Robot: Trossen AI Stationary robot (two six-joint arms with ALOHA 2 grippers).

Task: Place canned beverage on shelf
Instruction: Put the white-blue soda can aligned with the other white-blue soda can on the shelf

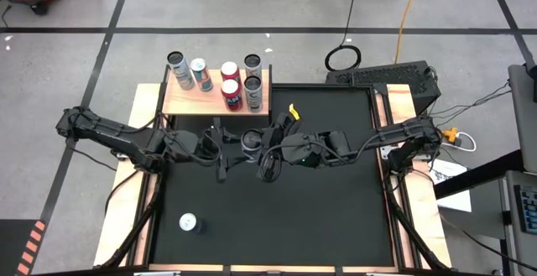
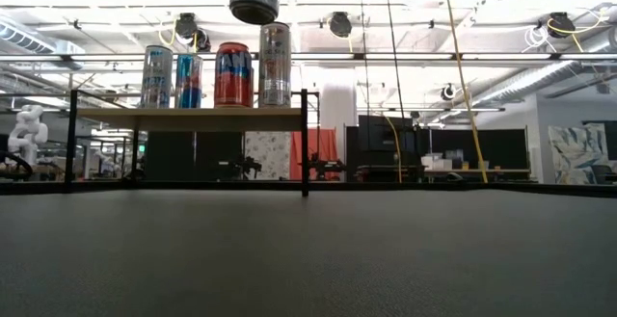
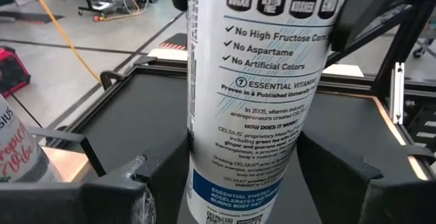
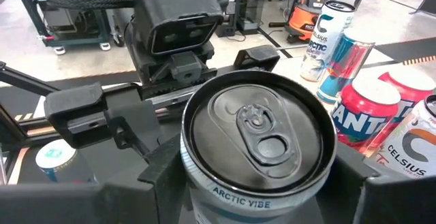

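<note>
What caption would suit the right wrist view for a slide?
Both grippers' jaws clasp a Celsius Arctic Vibe can together, with the shelf's cans beyond.

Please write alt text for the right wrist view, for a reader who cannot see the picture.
A black-topped can marked "Arctic Vibe", seen from above, fills the middle, with the right pincer on it from near and the left pincer on it from the far side. Beside it stand more cans, one red and marked Fanta.

The held can reads "CELSIUS", "No Aspartame"; its rim "ARCTIC VIBE".
</note>
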